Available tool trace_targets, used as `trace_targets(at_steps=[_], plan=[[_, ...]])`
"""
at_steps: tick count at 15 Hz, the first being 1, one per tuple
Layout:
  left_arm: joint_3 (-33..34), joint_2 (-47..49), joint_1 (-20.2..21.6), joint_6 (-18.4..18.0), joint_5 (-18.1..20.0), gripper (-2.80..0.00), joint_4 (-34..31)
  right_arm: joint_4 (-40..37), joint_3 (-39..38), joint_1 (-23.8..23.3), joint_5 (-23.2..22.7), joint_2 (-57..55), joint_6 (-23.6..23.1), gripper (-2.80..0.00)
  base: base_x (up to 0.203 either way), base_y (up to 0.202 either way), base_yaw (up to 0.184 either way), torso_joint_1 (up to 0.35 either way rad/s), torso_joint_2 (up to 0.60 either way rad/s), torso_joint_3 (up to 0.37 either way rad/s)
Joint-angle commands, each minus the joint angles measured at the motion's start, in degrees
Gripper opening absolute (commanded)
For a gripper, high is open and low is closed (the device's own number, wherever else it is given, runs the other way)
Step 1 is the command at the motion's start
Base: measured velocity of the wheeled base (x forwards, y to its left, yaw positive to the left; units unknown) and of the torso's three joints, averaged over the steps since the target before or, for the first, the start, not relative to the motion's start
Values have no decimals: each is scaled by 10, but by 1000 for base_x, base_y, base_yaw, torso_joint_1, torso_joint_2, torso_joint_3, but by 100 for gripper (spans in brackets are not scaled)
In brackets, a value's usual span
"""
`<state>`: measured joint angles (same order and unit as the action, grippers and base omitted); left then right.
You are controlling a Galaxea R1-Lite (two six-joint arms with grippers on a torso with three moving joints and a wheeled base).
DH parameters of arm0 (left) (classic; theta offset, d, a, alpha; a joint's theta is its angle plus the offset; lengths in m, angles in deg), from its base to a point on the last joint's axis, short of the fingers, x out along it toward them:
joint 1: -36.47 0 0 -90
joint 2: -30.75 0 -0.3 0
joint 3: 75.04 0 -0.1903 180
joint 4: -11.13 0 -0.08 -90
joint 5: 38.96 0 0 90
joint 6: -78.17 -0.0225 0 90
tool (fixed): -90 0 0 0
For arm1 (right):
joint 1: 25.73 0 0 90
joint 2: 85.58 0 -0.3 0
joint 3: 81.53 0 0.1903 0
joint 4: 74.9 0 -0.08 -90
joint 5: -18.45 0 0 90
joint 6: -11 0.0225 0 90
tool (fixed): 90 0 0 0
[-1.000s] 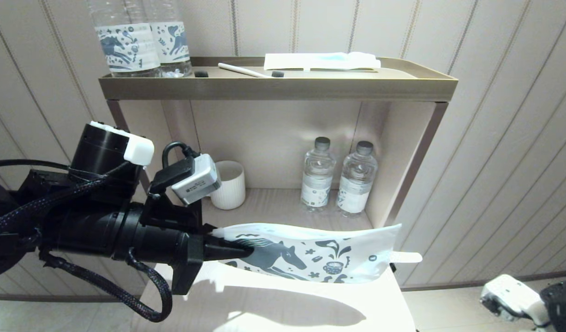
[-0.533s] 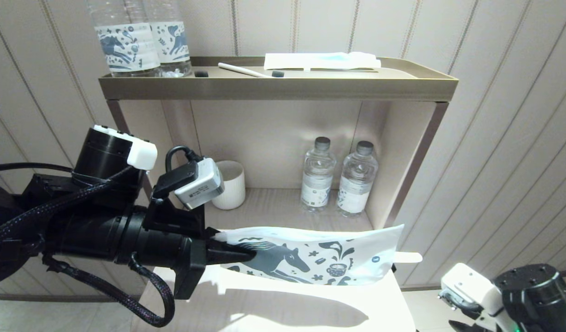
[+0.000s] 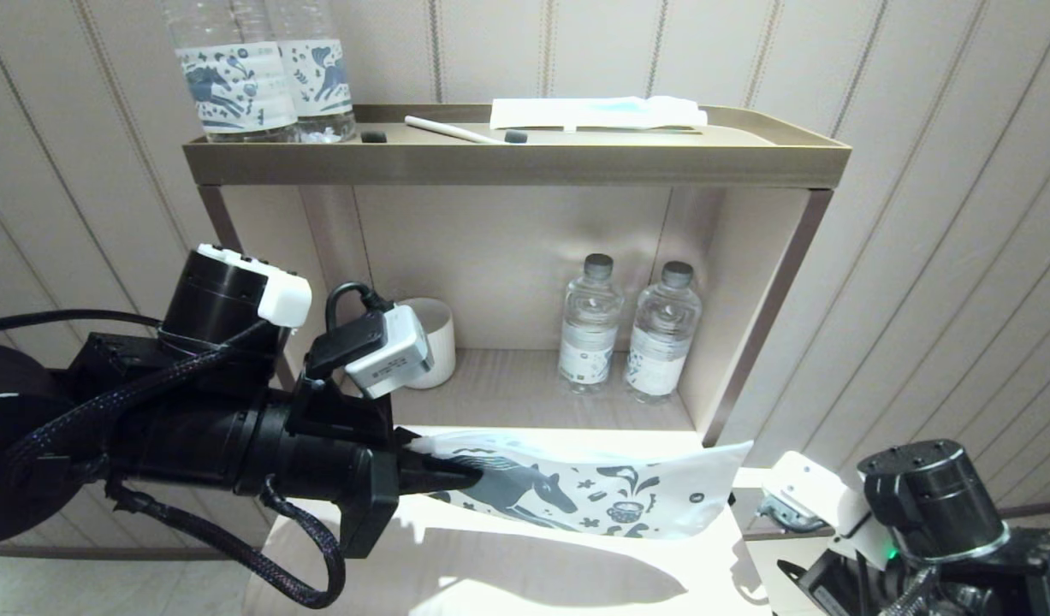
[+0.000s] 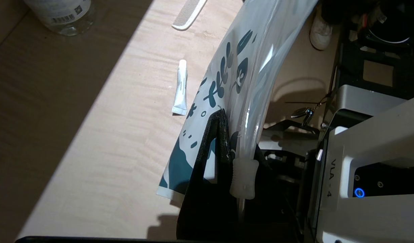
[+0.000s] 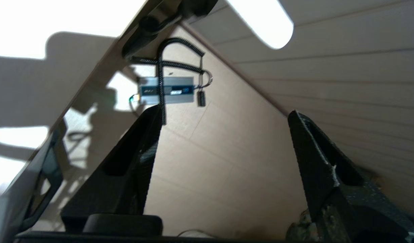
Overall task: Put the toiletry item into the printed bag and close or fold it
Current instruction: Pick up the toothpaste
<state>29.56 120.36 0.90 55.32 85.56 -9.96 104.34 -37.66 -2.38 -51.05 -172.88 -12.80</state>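
The flat white plastic pouch printed with a dark blue galloping horse, flowers and a cup [image 3: 576,492] hangs in the air just above the pale wooden surface [image 3: 525,573], stretched out level toward my right and drooping a little along its length. My left claw [image 3: 456,473] is clamped shut on one end of it; in the left wrist view the black fingers [image 4: 213,148] pinch the film right beside the small translucent zip slider [image 4: 244,179]. I judge the pouch to be very light, thin, limp and slick: it will sag and twist wherever nothing supports it, so the firm zip strip along the mouth looks like the best place to hold, with a second grip at the far end of that strip to spread the mouth. A small white tube [image 4: 180,88], which I take to be the toiletry item, lies on the surface below the pouch, and a white comb [image 4: 188,13] lies farther along near a clear bottle [image 4: 63,15]. I cannot tell whether anything is already inside the pouch. My right claw [image 5: 223,141] is low beside the surface's right edge, just short of the pouch, its two black fingers spread apart with nothing between them. Behind stands the tan shelf unit [image 3: 516,162] with two small water bottles [image 3: 627,329] and a white ribbed cup [image 3: 435,342].
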Motion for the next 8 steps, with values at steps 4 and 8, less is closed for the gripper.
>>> trace_targets(at_steps=[4, 8], plan=[[20, 1, -10, 0, 0, -280, 36, 39, 12, -24, 11, -20, -54, 0, 0, 0, 0, 0, 0, 0], [22, 1, -11, 0, 2, -280, 36, 39, 26, -23, 52, -19, -107, 0, 0, 0, 0, 0, 0, 0]])
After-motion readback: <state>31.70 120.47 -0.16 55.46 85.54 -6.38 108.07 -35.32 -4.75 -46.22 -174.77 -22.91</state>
